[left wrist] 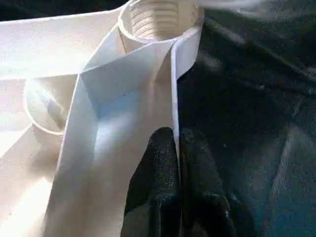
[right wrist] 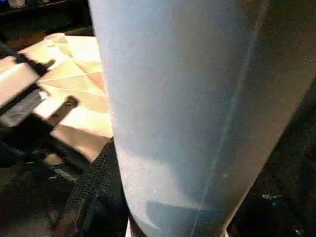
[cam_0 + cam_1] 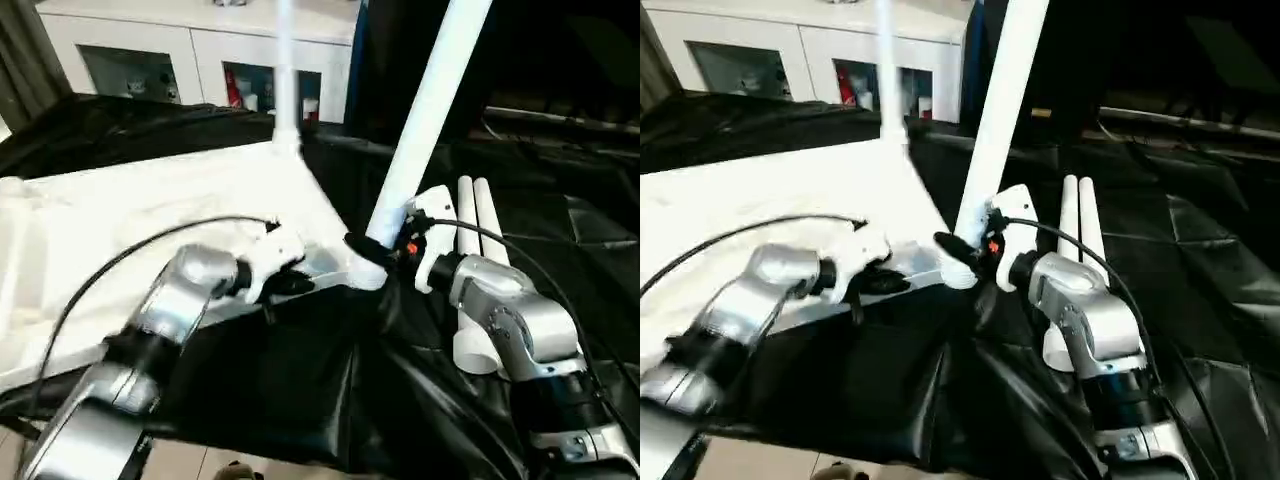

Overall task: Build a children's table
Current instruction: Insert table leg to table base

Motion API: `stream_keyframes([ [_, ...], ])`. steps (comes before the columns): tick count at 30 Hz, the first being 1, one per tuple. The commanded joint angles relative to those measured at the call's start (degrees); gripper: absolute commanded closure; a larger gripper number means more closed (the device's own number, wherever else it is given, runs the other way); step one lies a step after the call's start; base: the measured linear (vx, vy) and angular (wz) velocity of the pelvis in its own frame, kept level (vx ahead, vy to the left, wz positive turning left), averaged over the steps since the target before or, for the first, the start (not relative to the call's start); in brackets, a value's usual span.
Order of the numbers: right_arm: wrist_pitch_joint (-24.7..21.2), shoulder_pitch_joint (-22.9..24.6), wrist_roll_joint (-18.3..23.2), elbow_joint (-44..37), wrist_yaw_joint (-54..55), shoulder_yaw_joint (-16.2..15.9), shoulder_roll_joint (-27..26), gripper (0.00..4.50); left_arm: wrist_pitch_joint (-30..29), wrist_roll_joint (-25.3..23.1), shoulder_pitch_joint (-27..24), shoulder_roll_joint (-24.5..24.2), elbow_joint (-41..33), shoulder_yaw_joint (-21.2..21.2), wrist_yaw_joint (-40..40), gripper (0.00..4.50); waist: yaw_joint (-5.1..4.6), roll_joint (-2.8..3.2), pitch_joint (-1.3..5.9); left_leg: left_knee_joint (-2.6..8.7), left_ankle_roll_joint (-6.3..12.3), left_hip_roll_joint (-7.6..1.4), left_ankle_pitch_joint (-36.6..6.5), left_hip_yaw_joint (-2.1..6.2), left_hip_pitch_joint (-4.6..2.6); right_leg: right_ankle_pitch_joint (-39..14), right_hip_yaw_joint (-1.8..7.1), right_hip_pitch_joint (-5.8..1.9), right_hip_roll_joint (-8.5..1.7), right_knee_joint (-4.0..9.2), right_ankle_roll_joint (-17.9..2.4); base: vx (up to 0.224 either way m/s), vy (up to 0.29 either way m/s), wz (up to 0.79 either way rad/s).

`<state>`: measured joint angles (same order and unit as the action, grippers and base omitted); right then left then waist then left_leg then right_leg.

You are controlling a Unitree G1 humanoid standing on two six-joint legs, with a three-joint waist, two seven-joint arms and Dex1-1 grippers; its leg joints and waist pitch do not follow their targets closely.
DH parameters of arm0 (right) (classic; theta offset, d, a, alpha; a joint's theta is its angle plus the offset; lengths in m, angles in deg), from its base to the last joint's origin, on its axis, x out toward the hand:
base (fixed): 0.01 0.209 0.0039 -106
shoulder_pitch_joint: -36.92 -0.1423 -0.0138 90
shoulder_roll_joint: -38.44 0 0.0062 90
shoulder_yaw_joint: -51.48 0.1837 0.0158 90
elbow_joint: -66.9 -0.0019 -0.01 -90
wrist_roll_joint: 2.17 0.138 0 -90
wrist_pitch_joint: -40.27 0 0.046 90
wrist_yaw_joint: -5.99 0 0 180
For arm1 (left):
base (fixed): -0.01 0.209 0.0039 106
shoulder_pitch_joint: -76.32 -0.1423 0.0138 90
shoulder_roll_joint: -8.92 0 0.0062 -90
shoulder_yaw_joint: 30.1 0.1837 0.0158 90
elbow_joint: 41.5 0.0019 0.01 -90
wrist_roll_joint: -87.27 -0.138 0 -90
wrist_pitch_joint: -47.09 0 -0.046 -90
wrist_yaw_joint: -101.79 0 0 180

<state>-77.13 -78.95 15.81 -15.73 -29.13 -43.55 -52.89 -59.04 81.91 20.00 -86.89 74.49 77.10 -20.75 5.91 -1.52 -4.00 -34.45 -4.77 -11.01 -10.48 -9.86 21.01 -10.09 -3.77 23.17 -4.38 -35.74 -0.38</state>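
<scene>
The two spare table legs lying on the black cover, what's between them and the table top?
The right gripper, gripping the tilted leg standing at the table top's near corner, in the left eye view.

Left arm stretched forward, left hand pinched shut on thin rim of top, black fingers pressed together. Right arm bent inward, right hand clamped round base of leg, wrist tilted.

We note a white table leg rising close before the camera, a black finger of the right gripper against its lower side. Beyond it lies the ribbed underside of the tabletop.
</scene>
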Motion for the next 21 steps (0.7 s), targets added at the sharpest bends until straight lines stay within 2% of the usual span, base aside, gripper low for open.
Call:
stream_keyframes([
  [1,2.78,-1.76,-0.45,1.99,-0.93,0.36,0.14,2.59,-1.97,-1.01,-2.19,-0.83,-1.32,1.21,0.66,4.5,0.16,-0.1,4.08,4.76,-0.73,-2.19,-12.81,0.71,-0.46,-19.07,2.86,-2.52,-4.38,4.88,-9.56,0.0,0.0,0.0],
  [2,3.08,-2.09,-0.37,3.18,-1.08,0.54,-0.03,2.59,-1.36,-0.85,-2.71,-1.03,-2.24,1.18,0.75,4.5,0.12,-0.05,4.08,4.77,-0.71,-2.16,-12.68,0.76,-0.42,-18.76,2.83,-2.55,-4.36,4.79,-9.64,0.0,0.0,0.0],
  [3,3.41,-2.75,-0.05,5.56,-1.59,0.81,-0.34,2.59,0.23,-0.55,-3.75,-1.49,-4.08,1.2,1.08,4.5,0.05,-0.28,4.18,4.74,-0.49,-2.23,-12.16,0.76,-0.42,-17.78,2.82,-2.59,-4.41,4.63,-9.99,0.0,0.0,0.0],
  [5,3.38,-3.06,0.47,6.92,-2.8,0.7,-0.47,2.59,2.16,-0.27,-4.62,-1.95,-5.64,1.45,1.85,4.5,0.02,-0.16,4.18,4.68,-0.03,-2.19,-11.58,0.67,-0.38,-16.49,2.85,-2.55,-4.38,4.66,-10.47,0.0,0.0,0.0],
  [7,3.12,-3.26,0.88,7.58,-4.21,0.37,-0.5,2.59,2.28,-0.2,-4.99,-2.24,-6.61,1.69,2.02,4.5,0.09,-0.85,4.31,4.59,0.56,-2.11,-9.92,0.49,-0.24,-13.54,2.8,-2.76,-4.15,4.28,-10.93,0.0,0.0,0.0],
  [10,2.87,-4.15,1.27,9.81,-7.73,-0.63,-0.82,2.59,-0.43,0.18,-5.32,-2.54,-8.84,1.92,1.91,4.5,0.32,-0.53,4.31,4.52,1.15,-2.19,-8.84,0.5,-0.29,-11.65,2.76,-2.71,-4.19,3.94,-11.61,0.0,0.0,0.0],
  [13,5.12,-5.37,-0.07,13.05,-8.17,-1.43,-1.28,2.59,-0.7,1.02,-5.23,-2.09,-9.13,1.33,1.91,4.5,0.44,-0.75,4.34,4.46,1.0,-2.16,-8.68,0.4,-0.37,-11.49,2.76,-2.69,-4.28,3.87,-12.09,0.0,0.0,0.0],
  [20,7.78,-7.0,-1.97,17.38,-8.48,-1.72,-1.39,2.59,-0.08,1.32,-6.05,-3.06,-10.74,1.67,3.19,4.5,0.55,-0.79,4.29,4.59,0.46,-2.2,-9.5,0.44,-0.46,-12.14,2.81,-2.74,-4.24,3.93,-11.41,0.0,0.0,0.0],
  [21,8.19,-7.36,-2.24,18.33,-8.52,-1.44,-1.42,2.59,-0.36,1.5,-6.19,-3.31,-11.12,1.77,3.26,4.5,0.52,-0.59,4.29,4.58,0.37,-2.16,-9.66,0.45,-0.48,-12.23,2.83,-2.73,-4.25,3.95,-11.39,0.0,0.0,0.0],
])
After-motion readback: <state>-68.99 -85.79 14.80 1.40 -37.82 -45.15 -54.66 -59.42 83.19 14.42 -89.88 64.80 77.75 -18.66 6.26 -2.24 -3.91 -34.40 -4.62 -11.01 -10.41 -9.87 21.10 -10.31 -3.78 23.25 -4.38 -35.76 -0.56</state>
